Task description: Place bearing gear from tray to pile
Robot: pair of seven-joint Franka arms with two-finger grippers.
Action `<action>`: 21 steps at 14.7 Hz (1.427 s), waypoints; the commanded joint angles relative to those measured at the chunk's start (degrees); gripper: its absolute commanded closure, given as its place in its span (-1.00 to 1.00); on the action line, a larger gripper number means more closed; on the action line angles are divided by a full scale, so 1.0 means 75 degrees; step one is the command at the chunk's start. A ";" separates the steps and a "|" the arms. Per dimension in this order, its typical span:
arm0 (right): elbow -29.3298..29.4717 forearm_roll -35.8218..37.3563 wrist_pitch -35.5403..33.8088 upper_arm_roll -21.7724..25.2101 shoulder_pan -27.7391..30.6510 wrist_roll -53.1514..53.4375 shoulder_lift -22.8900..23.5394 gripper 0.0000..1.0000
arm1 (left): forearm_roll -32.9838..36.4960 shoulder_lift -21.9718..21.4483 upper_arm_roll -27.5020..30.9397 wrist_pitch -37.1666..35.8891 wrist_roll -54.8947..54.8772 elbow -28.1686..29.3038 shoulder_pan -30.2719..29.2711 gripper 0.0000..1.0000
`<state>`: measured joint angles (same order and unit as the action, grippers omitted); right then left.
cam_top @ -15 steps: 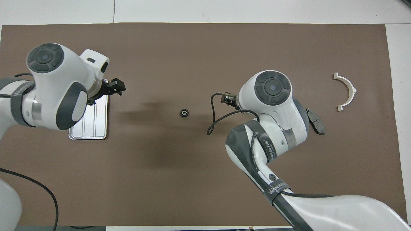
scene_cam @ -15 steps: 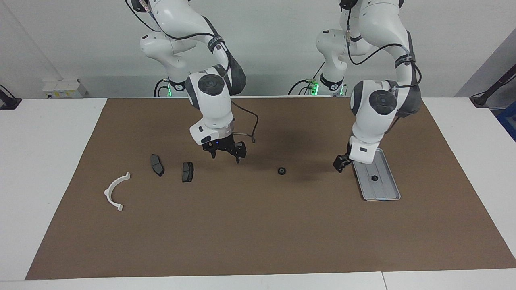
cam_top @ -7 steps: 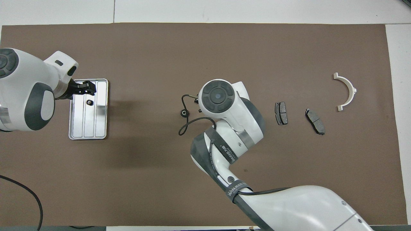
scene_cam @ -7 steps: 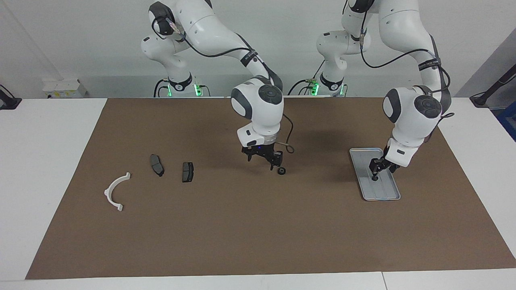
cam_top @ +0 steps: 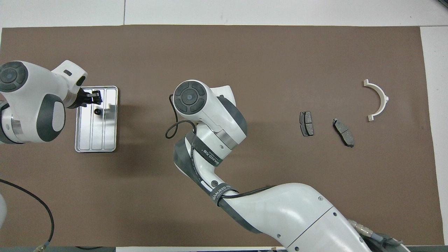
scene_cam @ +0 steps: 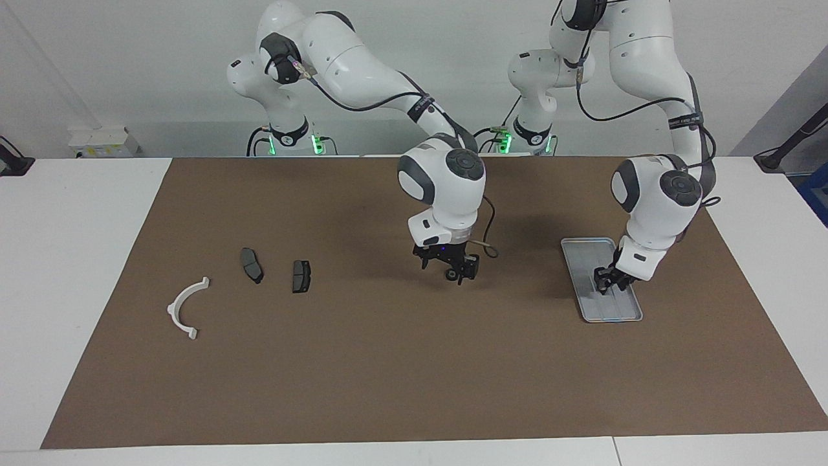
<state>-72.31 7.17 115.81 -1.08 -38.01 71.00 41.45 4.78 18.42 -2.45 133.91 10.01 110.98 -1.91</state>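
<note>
The silver tray (scene_cam: 585, 249) lies toward the left arm's end of the brown mat and also shows in the overhead view (cam_top: 105, 140). A small black bearing gear (cam_top: 97, 111) sits on it. My left gripper (scene_cam: 607, 283) is low over the tray at that gear, which it hides in the facing view. A second black gear (scene_cam: 451, 276) lies mid-mat. My right gripper (scene_cam: 451, 266) is open, low over it, fingers on either side. The right arm hides this gear from overhead. The pile lies toward the right arm's end: two brake pads (scene_cam: 252, 265) (scene_cam: 301, 276) and a white arc (scene_cam: 186, 307).
The brown mat (scene_cam: 388, 375) covers most of the white table. In the overhead view the brake pads (cam_top: 306, 123) (cam_top: 343, 132) and the arc (cam_top: 378, 99) lie well apart from both arms. A loose cable (cam_top: 171, 129) hangs from the right wrist.
My right gripper has moved from beside the brake pads to the mid-mat gear and come down over it. My left gripper has moved from beside the tray onto it, down at the small gear.
</note>
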 commanded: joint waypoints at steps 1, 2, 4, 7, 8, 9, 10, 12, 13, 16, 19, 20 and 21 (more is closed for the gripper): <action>0.0407 -0.0286 -0.0160 -0.0079 -0.0100 0.0154 0.0297 -1.00 | 0.0101 -0.0089 -0.0084 0.0508 -0.0127 0.0447 -0.0249 -0.07; 0.0396 -0.0370 -0.0160 -0.0079 -0.0100 0.0131 0.0297 -1.00 | 0.0101 -0.0101 -0.0084 0.0509 -0.0104 0.0506 -0.0250 -0.07; 0.0372 -0.0440 -0.0148 -0.0125 -0.0053 0.0037 0.0285 -1.00 | 0.0090 -0.0148 -0.0084 0.0532 -0.0022 0.0659 -0.0250 -0.07; 0.0278 -0.0523 0.0003 -0.0302 0.0076 -0.0151 0.0308 -1.00 | 0.0043 -0.0148 -0.0095 0.0521 0.0211 0.0659 -0.0238 -0.07; 0.0232 -0.0534 0.0050 -0.0302 0.0076 -0.0162 0.0355 -1.00 | 0.0043 -0.0148 -0.0096 0.0521 0.0259 0.0636 -0.0226 -0.07; 0.0197 -0.0535 0.0051 -0.0302 0.0087 -0.0209 0.0367 -1.00 | 0.0031 -0.0136 -0.0096 0.0509 0.0259 0.0624 -0.0238 -0.07; 0.0115 -0.0627 0.0051 -0.0313 0.0076 -0.0348 0.0367 -1.00 | -0.0039 -0.0136 -0.0096 0.0497 0.0259 0.0601 -0.0238 -0.07; 0.0009 -0.0827 0.0051 -0.0313 0.0053 -0.0432 0.0367 -1.00 | -0.0121 -0.0124 -0.0096 0.0427 0.0259 0.0507 -0.0226 -0.07; -0.0072 -0.0828 0.0039 -0.0313 0.0029 -0.0432 0.0356 -1.00 | -0.0156 -0.0113 -0.0096 0.0415 0.0259 0.0495 -0.0215 -0.07; -0.0249 -0.0828 0.0039 -0.0325 0.0006 -0.0455 0.0356 -1.00 | -0.0180 -0.0113 -0.0096 0.0392 0.0259 0.0495 -0.0191 -0.09; -0.0331 -0.0828 0.0086 -0.0337 0.0006 -0.0479 0.0356 -0.90 | -0.0391 -0.0113 -0.0096 0.0368 0.0271 0.0495 -0.0144 -0.09; -0.0377 -0.0828 0.0156 -0.0337 0.0006 -0.0479 0.0356 -0.86 | -0.0391 -0.0124 -0.0096 0.0403 0.0271 0.0530 -0.0144 -0.09; -0.0413 -0.0839 0.0238 -0.0337 0.0006 -0.0479 0.0356 -0.81 | -0.0391 -0.0136 -0.0084 0.0403 0.0271 0.0565 -0.0144 -0.08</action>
<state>-74.02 1.83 115.94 -2.99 -38.64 69.08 44.44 2.69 18.33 -3.03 136.52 11.59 113.87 -2.96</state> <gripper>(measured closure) 0.066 0.498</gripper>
